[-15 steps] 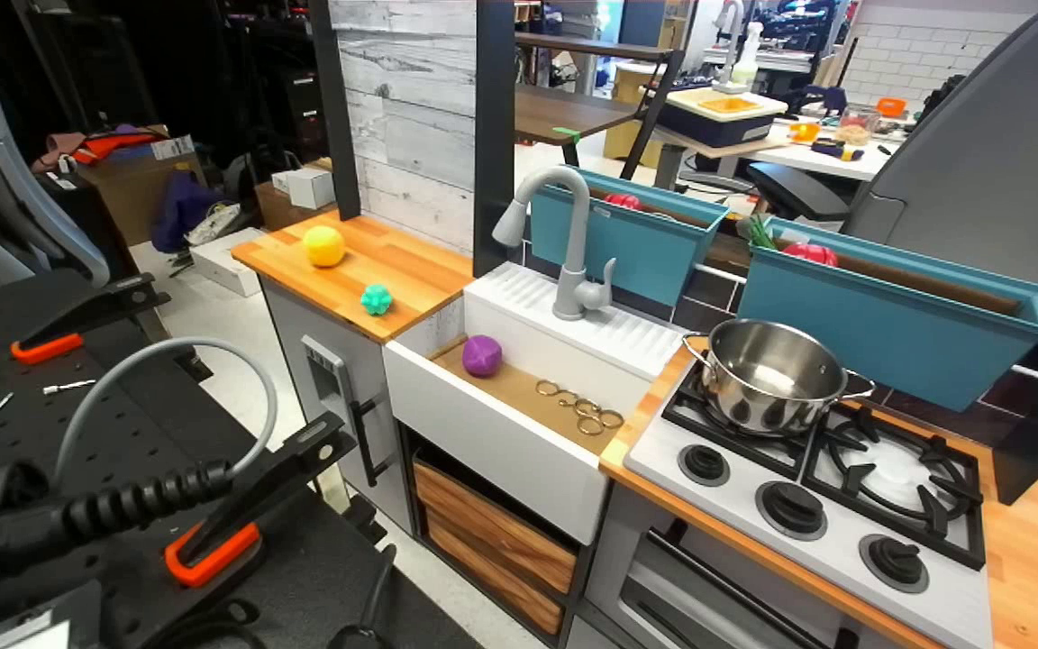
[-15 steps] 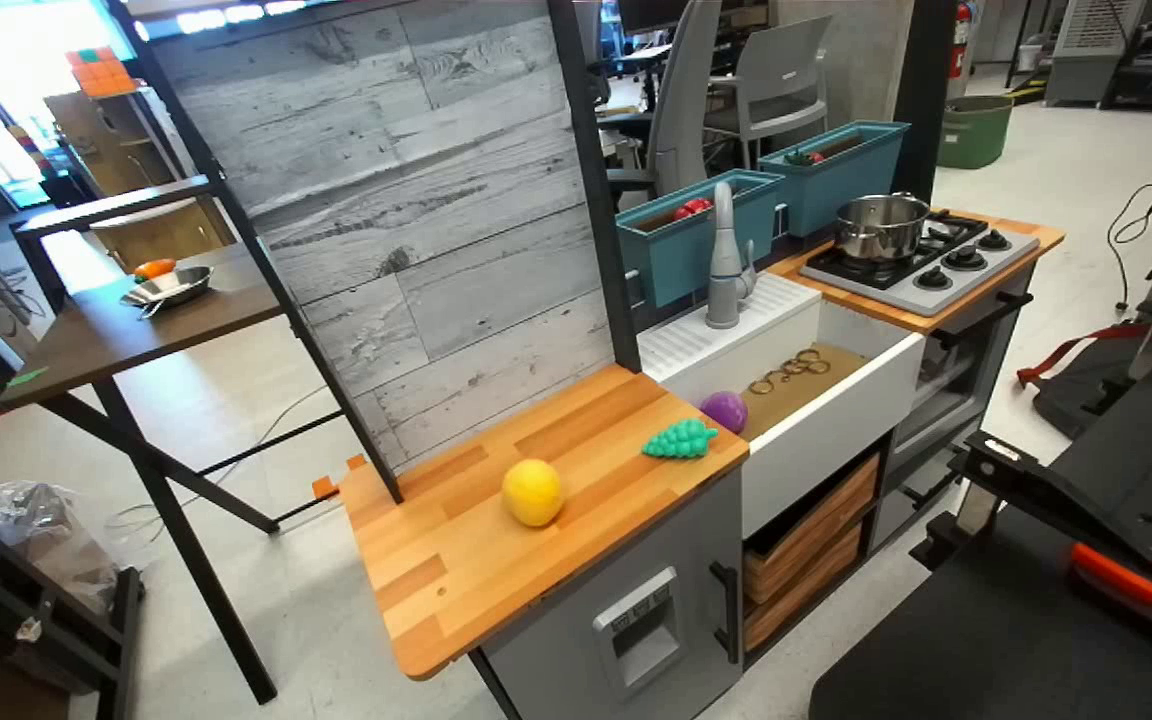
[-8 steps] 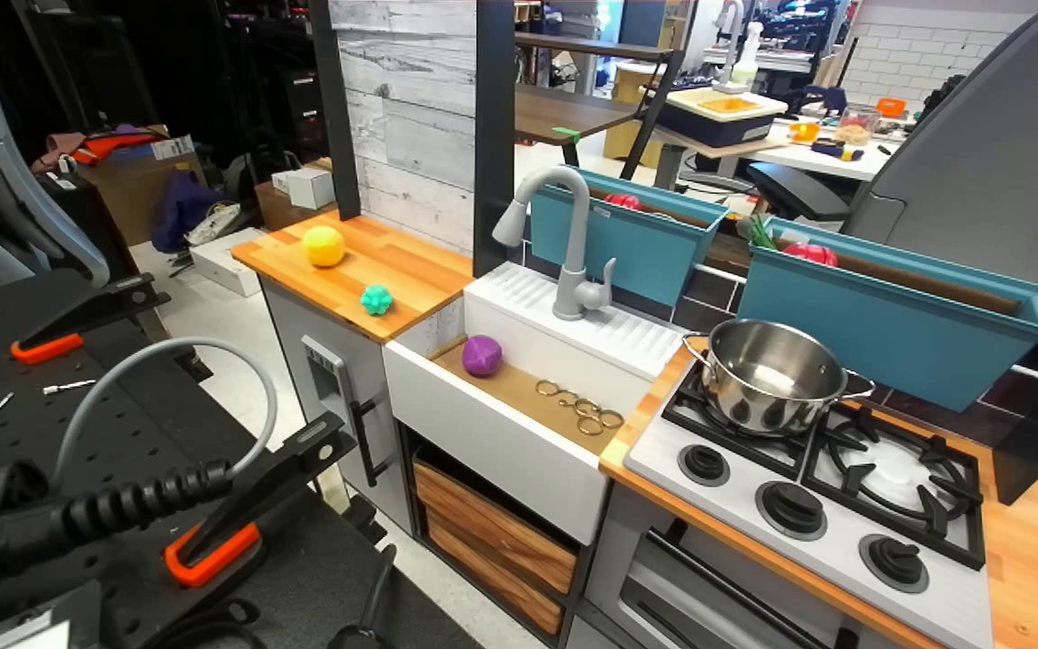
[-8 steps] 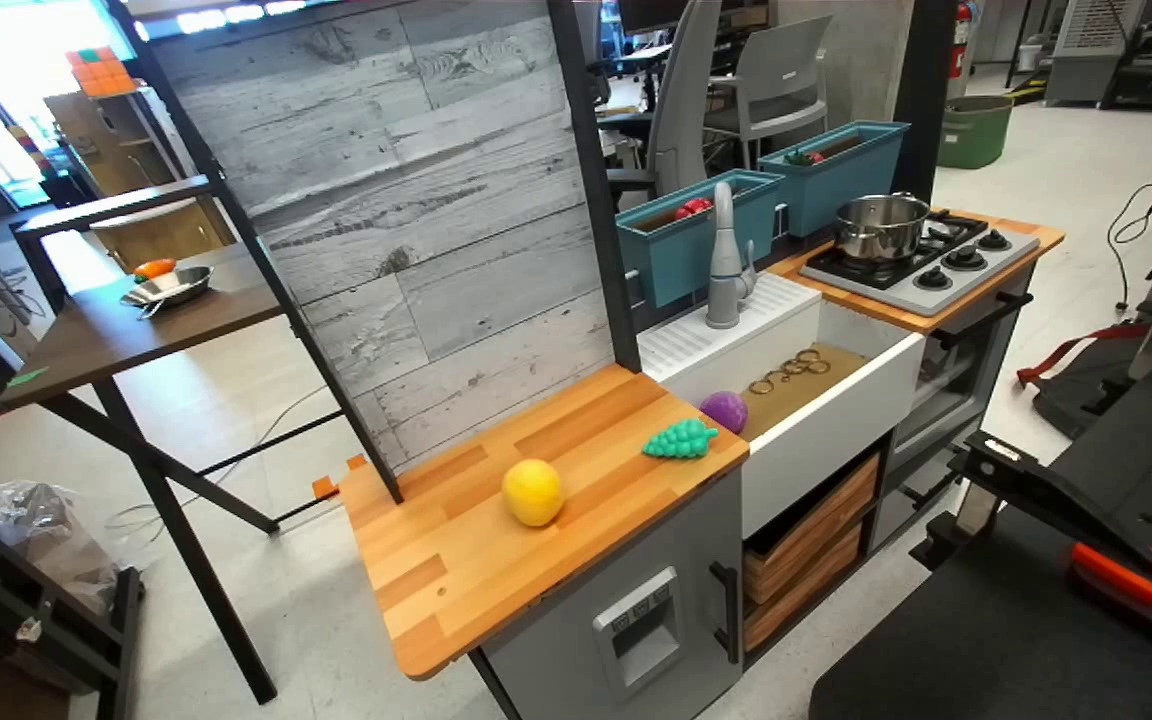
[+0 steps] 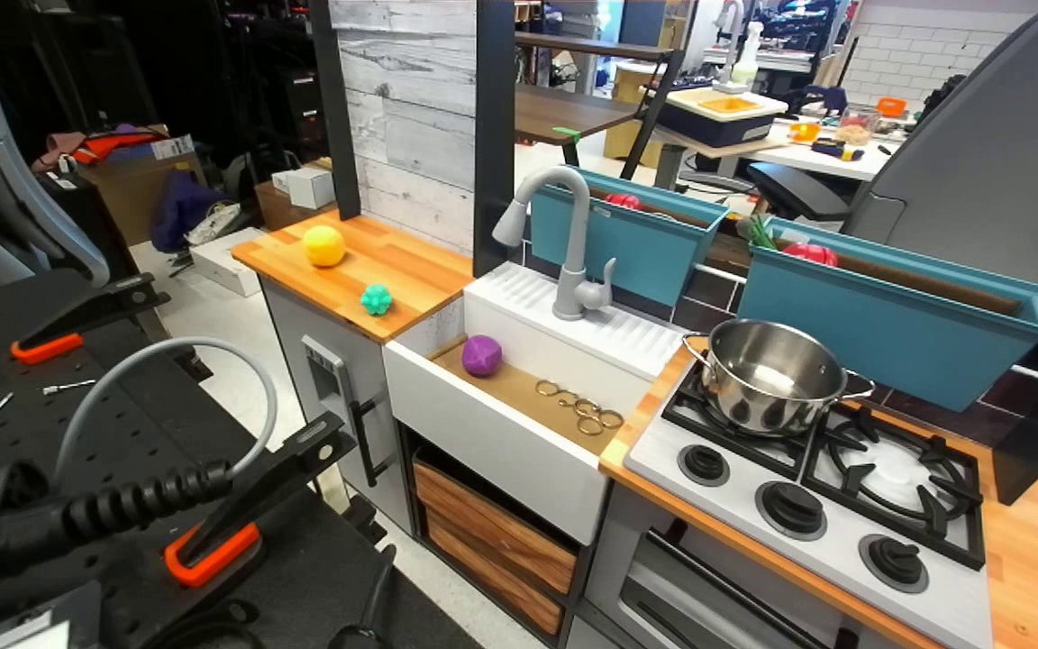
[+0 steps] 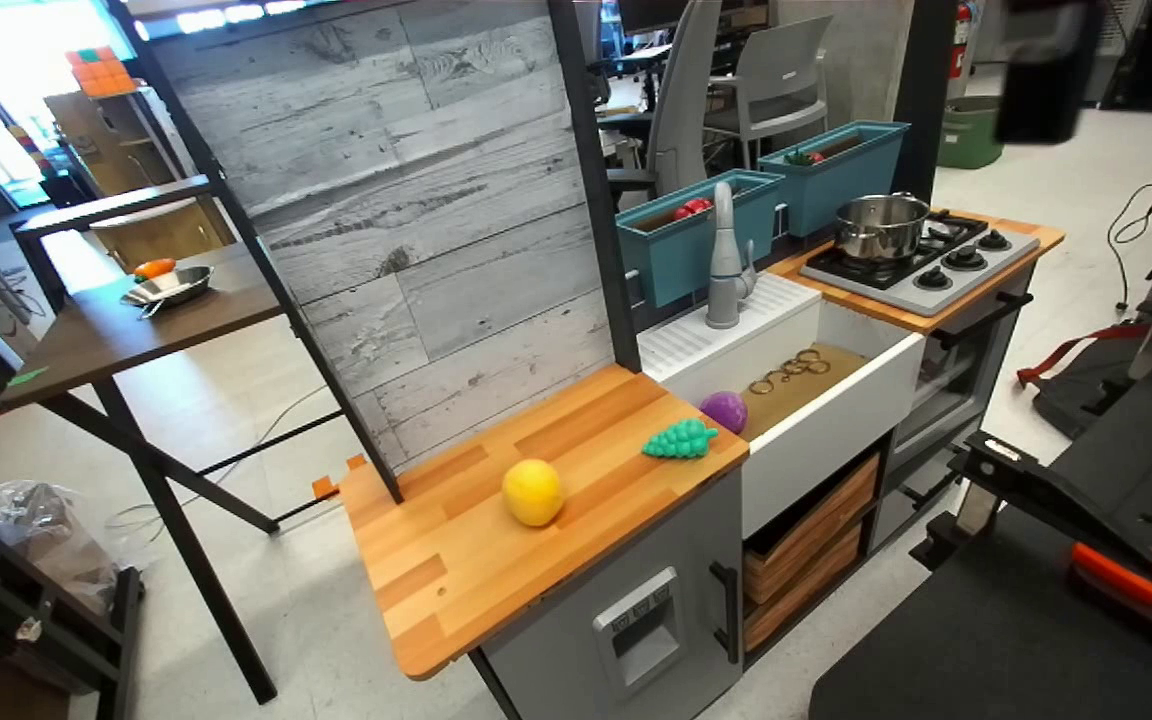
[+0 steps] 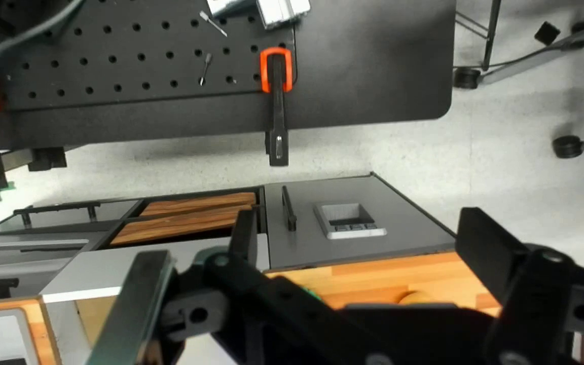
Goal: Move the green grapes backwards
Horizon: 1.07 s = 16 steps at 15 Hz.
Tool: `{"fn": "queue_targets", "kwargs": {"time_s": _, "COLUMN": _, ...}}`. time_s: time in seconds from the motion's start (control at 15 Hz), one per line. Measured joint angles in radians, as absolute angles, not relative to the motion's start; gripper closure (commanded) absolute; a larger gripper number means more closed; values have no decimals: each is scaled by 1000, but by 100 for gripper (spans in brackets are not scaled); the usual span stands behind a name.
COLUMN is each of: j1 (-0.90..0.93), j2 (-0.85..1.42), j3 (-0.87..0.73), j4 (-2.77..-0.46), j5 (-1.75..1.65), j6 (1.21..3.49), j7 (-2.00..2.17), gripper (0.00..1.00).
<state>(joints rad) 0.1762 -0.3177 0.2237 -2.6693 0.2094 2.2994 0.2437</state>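
Your gripper [image 7: 358, 238] was spread wide, with nothing between its fingers. The green grapes [image 6: 678, 440] lay on the wooden counter [image 6: 466, 570] just beside the sink [image 6: 826, 440], near its front corner, well apart from your fingers. In the wrist view only a sliver of green showed past one finger, so you had to go by the exterior views for the cluster's lie.

In an exterior view its long axis ran slantwise, stem end aimed at the sink and a little toward the sink's front. By my reading the gripper hung out in front of the sink and above it, so the grapes were ahead of you and lower, on the same side of the sink as the yellow fruit [image 6: 533, 492]. Your fingers opened roughly along the sink's front, with the cluster askew to that line; a part turn of the wrist would probably have let you close over its narrow width rather than its tips. I took "backwards" to mean toward the sink's back edge, none of it done. The likeliest slip was nudging the cluster into the sink.
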Motion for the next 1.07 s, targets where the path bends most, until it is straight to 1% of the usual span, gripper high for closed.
{"fn": "queue_targets", "kwargs": {"time_s": 0.2, "j1": 137, "j2": -121, "j3": 225, "j4": -2600, "j5": 125, "j6": 2486, "j7": 348, "gripper": 0}}
{"fn": "queue_targets", "kwargs": {"time_s": 0.4, "j1": 110, "j2": 76, "j3": 204, "j4": -2489, "j5": -21, "j6": 2608, "j7": 503, "gripper": 0}}
{"fn": "queue_targets", "kwargs": {"time_s": 0.67, "j1": 176, "j2": 332, "j3": 96, "j4": -2283, "j5": -219, "j6": 2636, "j7": 689, "gripper": 0}}
{"fn": "queue_targets", "kwargs": {"time_s": 0.87, "j1": 254, "j2": 509, "j3": 30, "j4": -2121, "j5": -229, "j6": 2636, "j7": 732, "gripper": 0}}
{"fn": "queue_targets", "kwargs": {"time_s": 1.07, "j1": 299, "j2": 649, "j3": 4, "j4": -1990, "j5": -207, "j6": 2634, "j7": 741, "gripper": 0}}
